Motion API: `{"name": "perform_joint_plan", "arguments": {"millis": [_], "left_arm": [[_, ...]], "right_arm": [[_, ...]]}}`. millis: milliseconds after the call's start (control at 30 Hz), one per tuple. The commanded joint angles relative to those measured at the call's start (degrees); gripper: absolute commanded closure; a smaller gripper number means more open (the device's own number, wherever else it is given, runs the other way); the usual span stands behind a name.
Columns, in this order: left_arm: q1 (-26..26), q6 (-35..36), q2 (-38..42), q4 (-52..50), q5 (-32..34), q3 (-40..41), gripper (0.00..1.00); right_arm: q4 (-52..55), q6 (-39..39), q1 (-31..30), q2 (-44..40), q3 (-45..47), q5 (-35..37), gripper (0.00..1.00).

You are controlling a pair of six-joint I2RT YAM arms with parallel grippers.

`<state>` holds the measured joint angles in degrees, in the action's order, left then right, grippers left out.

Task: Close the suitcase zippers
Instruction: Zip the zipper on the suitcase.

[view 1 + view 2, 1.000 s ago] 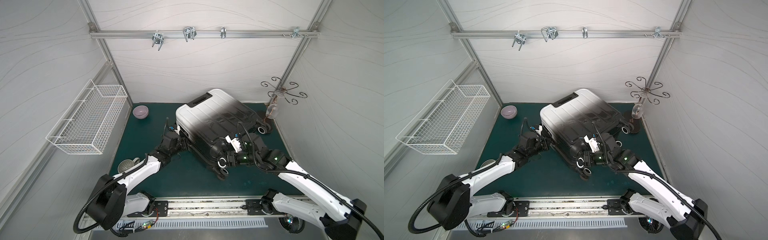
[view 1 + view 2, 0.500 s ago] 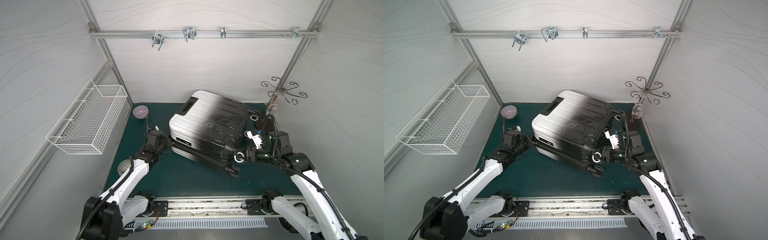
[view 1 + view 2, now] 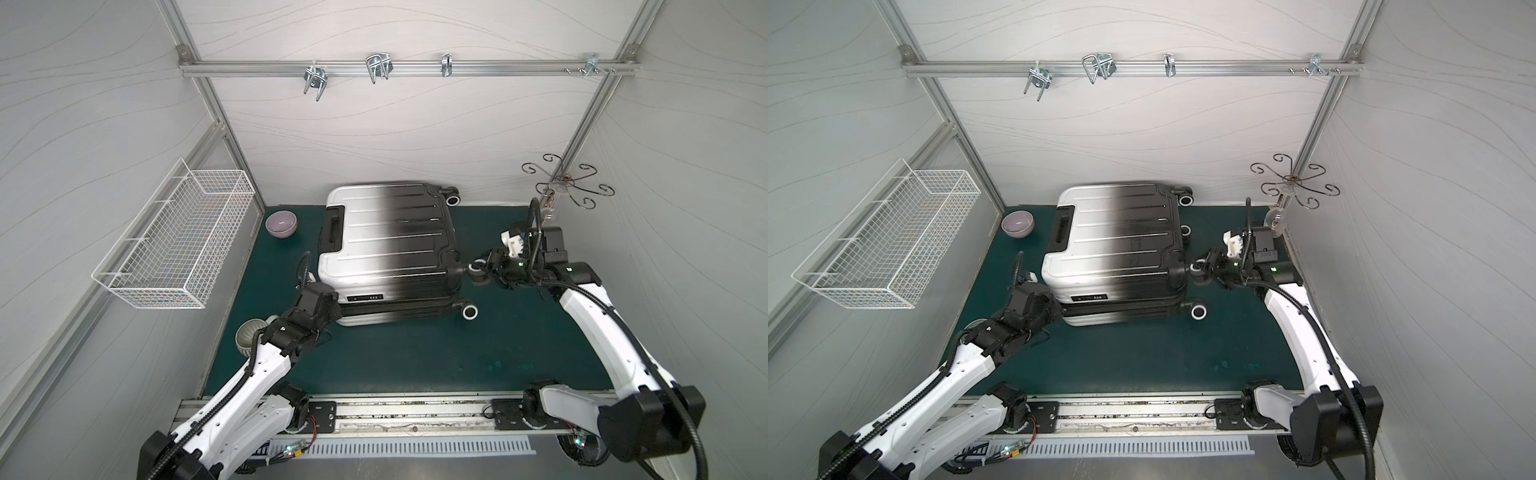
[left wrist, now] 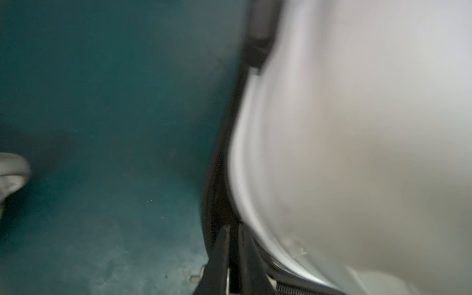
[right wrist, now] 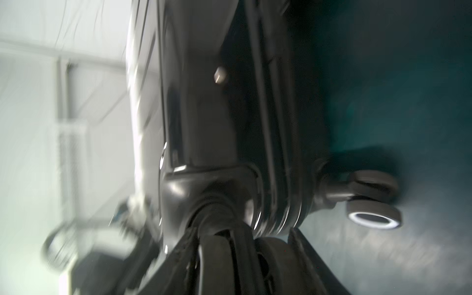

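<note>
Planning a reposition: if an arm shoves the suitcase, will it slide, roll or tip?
Likely slides stiffly: the suitcase lies flat on its hard shell. Its wheels stick out sideways, not underneath, so rolling seems unlikely. Low and broad, it should hardly tip.

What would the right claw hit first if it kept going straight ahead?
The right gripper would probably hit the wheel it straddles first, then the suitcase at its black corner behind.

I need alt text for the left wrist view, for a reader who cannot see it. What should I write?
Blurred close-up: the left hand, shut, sits at the black zipper band that runs along the curved white edge of the suitcase. A green mat lies beside the case.
</note>
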<state>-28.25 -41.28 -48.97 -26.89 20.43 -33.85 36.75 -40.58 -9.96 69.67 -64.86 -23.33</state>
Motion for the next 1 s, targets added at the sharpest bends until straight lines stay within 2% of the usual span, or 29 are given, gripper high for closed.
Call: {"name": "perform_joint_plan", "arguments": {"millis": [0, 67, 133, 200, 300, 433, 533, 567, 633, 667, 733, 767, 867, 967], "left_arm": [[-7.01, -0.98, -2.04, 5.16, 13.17, -0.32, 1.0], [-12.05, -0.04, -4.98, 9.35, 11.5, -1.17, 1.0], [-15.72, 1.4, -9.03, 15.44, 7.61, -2.08, 1.0], [-18.75, 2.9, -13.56, 19.07, 4.52, -4.56, 1.0], [-22.77, 4.67, -18.22, 19.86, 4.11, -8.58, 1.0], [-23.5, 3.81, -18.05, 19.78, 1.52, -8.66, 1.0], [-23.78, 4.46, -17.41, 19.04, -0.75, -8.0, 1.0], [-23.78, 4.54, -16.87, 18.3, -1.15, -7.99, 1.0], [-23.79, 5.85, -14.75, 15.15, -3.17, -8.96, 1.0], [-23.78, 6.7, -13.54, 13.38, -3.85, -9.83, 0.91], [-23.7, 8.15, -11.11, 6.8, -4.34, -12.85, 0.53], [-23.69, 8.72, -10.19, 2.39, -3.85, -15.24, 0.39], [-23.27, 10.78, -6.99, -6.11, -3.19, -20.2, 0.22], [-18.24, 11.44, -4.88, -12.15, -5.38, -24.85, 0.15]], "right_arm": [[11.07, 10.56, 1.0, 3.21, -4.17, 32.75, 0.54], [11.9, 12.02, -3.9, 1.22, -6.54, 38.15, 0.5], [13.67, 12.26, -11.8, 0.9, -9.55, 40.92, 0.46], [15.66, 11.34, -19.85, 2.9, -13.26, 41.14, 0.45], [17.89, 8.94, -29.43, 6.71, -17.04, 39.27, 0.42], [16.61, 3.01, -36.92, 6.3, -12.75, 35.59, 0.4], [17.98, 2.82, -37.93, 4.75, -10.3, 41.4, 0.34], [18.27, 3.63, -35.98, 4.44, -9.65, 41.14, 0.32], [17.42, 5.82, -26.87, 3.76, -8.47, 33.34, 0.32], [16.91, 6.94, -23.84, 3.35, -8.06, 31.93, 0.32], [17.25, 8.71, -19.56, 2.69, -8.47, 32.02, 0.31], [17.8, 9.62, -18.44, 2.54, -9.04, 32.81, 0.3], [19.49, 11.71, -17.84, 2.61, -10.54, 36.27, 0.24], [21.44, 12.63, -17.71, 2.0, -11.35, 40.17, 0.23]]}}
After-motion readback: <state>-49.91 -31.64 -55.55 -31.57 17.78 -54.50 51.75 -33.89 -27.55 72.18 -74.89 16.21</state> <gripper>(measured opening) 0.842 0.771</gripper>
